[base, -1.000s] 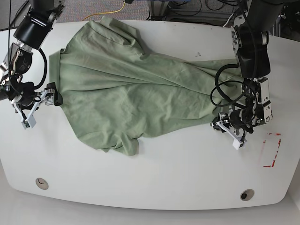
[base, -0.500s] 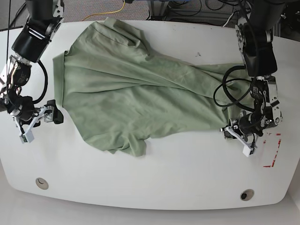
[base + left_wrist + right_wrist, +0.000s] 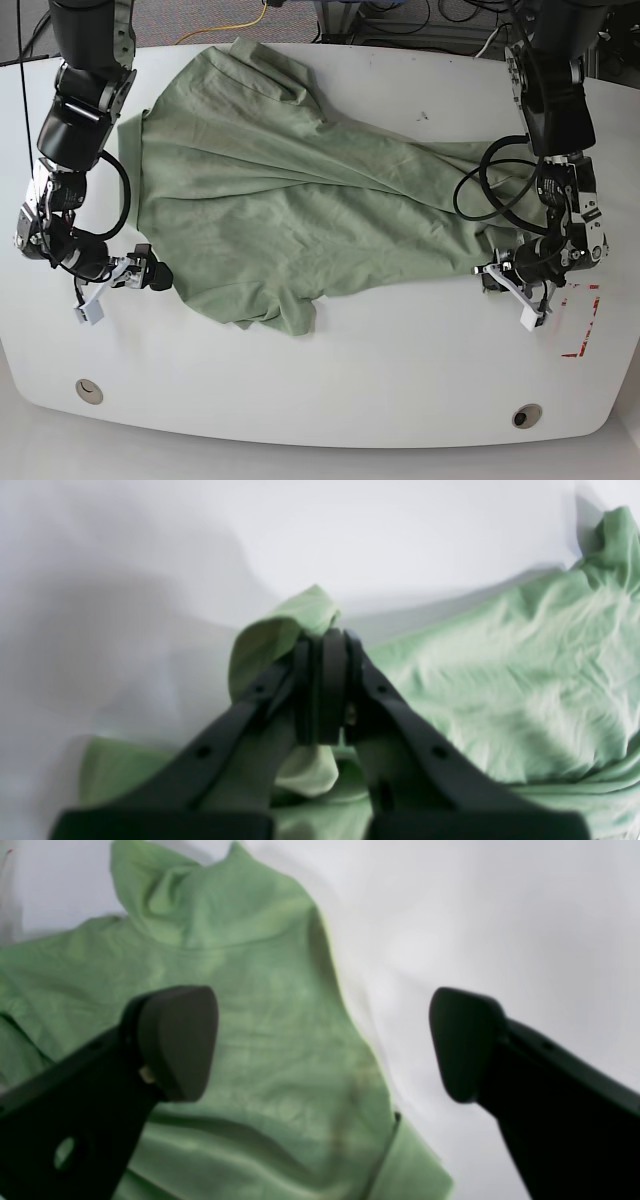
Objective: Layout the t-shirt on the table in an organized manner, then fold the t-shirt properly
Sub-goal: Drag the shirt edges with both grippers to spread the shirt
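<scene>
The pale green t-shirt (image 3: 290,200) lies spread and wrinkled across the white table (image 3: 400,380), its body stretched toward the right. My left gripper (image 3: 497,278) is at the shirt's right end, shut on a pinched fold of the fabric. In the left wrist view this gripper (image 3: 327,642) has green cloth (image 3: 280,630) bunched around its closed tips. My right gripper (image 3: 120,292) stands open at the shirt's lower left edge. The right wrist view shows its fingers (image 3: 175,1040) wide apart over the shirt's edge (image 3: 280,1055), with nothing held.
A red rectangular marking (image 3: 580,320) sits just right of the left gripper. Two round grommet holes (image 3: 88,390) (image 3: 527,415) lie near the front edge. Cables and the floor show beyond the table's far edge.
The left gripper has moved right and toward the front with the fabric, dragging the shirt rightward. The right gripper has moved along the shirt's left edge toward the front, staying open.
</scene>
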### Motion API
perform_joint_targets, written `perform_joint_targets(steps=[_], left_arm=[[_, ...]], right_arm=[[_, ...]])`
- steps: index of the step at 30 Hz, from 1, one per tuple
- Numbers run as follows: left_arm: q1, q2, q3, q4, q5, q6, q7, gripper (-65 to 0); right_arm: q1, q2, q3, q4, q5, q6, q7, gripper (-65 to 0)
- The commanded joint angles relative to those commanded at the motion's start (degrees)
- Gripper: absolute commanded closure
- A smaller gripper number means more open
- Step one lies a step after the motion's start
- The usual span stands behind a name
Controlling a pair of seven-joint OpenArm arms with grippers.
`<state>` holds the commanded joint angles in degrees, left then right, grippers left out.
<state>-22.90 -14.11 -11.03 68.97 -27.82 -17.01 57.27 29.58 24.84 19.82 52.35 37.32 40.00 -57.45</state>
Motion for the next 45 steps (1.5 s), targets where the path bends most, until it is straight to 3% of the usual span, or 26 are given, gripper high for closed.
perform_joint_targets(steps=[9,22,26,30,34,45], left_arm=[[1.8,0.0,-3.1,1.6,0.0,-0.1,0.0,0.0],[1.9,0.0,-3.2,2.9,0.0,-0.1,1.2,0.0],[1.9,0.0,-3.2,2.9,0.0,-0.1,1.2,0.0],[1.9,0.0,-3.2,2.9,0.0,-0.1,1.2,0.0],[1.9,-0.1,-3.2,2.9,0.0,-0.1,1.2,0.0],[1.9,-3.5,-3.3,2.6,0.0,-0.1,1.0,0.0]], right_arm=[[-0.2,-2.3,-1.8,-6.9,-0.5,0.0,5.2,-65.0],[-1.5,-3.4,-1.9,-7.2,-0.5,0.0,5.6,-65.0],[-1.6,-3.5,-1.9,-7.2,-0.5,0.0,5.6,-47.6],[-2.0,-3.5,-1.9,-7.2,-0.5,0.0,5.6,-22.8],[-2.3,-3.3,-1.9,-7.2,-0.5,0.0,5.6,-4.3],[-4.3,-0.9,-1.9,-6.9,-0.5,0.0,5.6,-2.1]])
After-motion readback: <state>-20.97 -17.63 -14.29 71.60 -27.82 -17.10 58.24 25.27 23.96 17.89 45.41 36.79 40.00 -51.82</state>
